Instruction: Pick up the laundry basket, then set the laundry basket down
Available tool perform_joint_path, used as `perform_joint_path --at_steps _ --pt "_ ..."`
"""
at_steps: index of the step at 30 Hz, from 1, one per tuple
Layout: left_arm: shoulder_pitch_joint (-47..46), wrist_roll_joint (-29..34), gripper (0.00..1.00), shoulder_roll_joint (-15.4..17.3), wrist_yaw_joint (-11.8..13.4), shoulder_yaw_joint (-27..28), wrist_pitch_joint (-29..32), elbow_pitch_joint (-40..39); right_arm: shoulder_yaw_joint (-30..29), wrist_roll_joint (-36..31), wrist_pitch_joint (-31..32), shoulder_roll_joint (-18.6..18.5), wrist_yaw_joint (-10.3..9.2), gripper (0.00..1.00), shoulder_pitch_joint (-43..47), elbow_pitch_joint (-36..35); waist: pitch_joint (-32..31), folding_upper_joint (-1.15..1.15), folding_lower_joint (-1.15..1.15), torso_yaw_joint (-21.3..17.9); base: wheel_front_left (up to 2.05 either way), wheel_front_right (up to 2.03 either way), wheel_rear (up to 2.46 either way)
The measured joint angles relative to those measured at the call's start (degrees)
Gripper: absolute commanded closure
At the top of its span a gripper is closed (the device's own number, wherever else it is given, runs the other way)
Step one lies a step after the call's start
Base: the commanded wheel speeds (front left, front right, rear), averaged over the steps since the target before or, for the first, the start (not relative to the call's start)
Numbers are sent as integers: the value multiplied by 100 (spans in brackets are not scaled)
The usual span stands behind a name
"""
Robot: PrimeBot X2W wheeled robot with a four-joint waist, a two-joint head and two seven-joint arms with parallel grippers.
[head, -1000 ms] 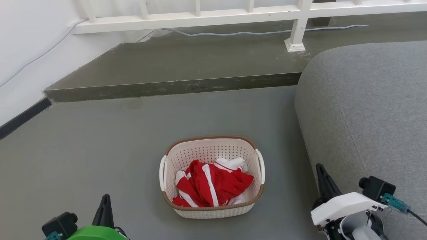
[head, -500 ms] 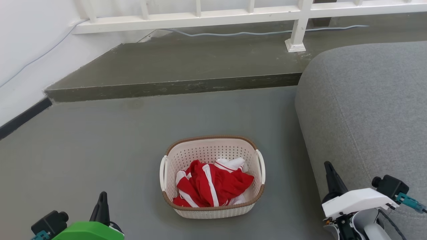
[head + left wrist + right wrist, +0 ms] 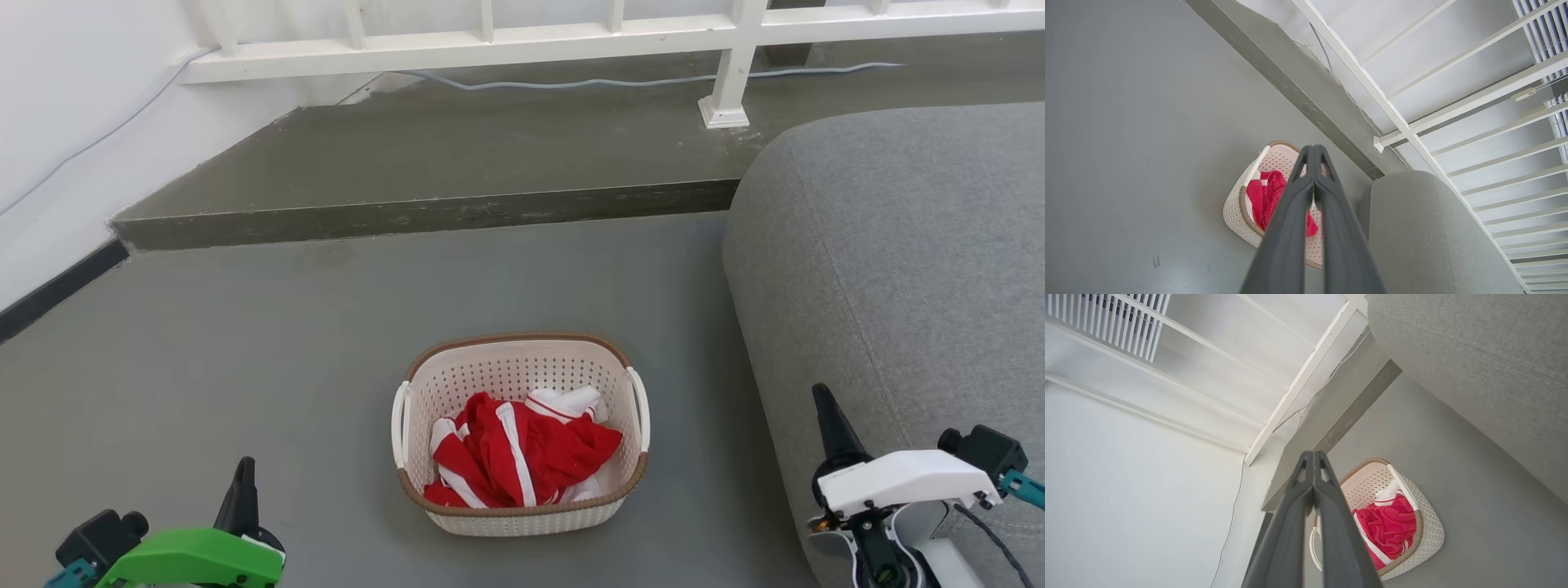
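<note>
The cream perforated laundry basket (image 3: pixel 522 510) with a brown rim and white side handles stands on the grey floor, holding a crumpled red and white garment (image 3: pixel 518 453). It also appears as the basket (image 3: pixel 1237 204) in the left wrist view and the basket (image 3: pixel 1429 531) in the right wrist view. My left gripper (image 3: pixel 243 474) sits at the lower left, well left of the basket, fingers shut and empty (image 3: pixel 1312 149). My right gripper (image 3: pixel 823 400) hovers at the lower right over the sofa's edge, also shut on nothing (image 3: pixel 1312 455).
A grey sofa (image 3: pixel 898 269) fills the right side, close to the basket. A raised dark step (image 3: pixel 424 214) runs across behind, with a white railing (image 3: pixel 571 37) and a cable on it. A white wall (image 3: pixel 57 106) borders the left.
Both grippers have drifted outward, away from the basket: the left one to the left, the right one to the right. The basket has stayed in place.
</note>
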Motion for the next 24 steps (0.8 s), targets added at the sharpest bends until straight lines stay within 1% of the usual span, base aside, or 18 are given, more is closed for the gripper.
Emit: perform_joint_path --at_steps 8,14,16,24 --pt "-57 -577 100 -2 -63 135 152 23 -174 589 156 -21 107 100 -61 2 -4 0 0 6 0 0 0" --pt "-149 -960 100 -5 -176 202 274 36 -290 991 234 -41 167 100 -115 4 -7 0 0 9 0 0 0" --pt "-168 -1123 100 -9 -202 238 333 51 -350 1201 289 -44 216 100 -118 5 -9 0 0 11 0 0 0" --pt "-263 -1645 100 -13 -281 361 455 82 -506 1729 402 -55 299 100 -164 12 -13 0 0 16 0 0 0"
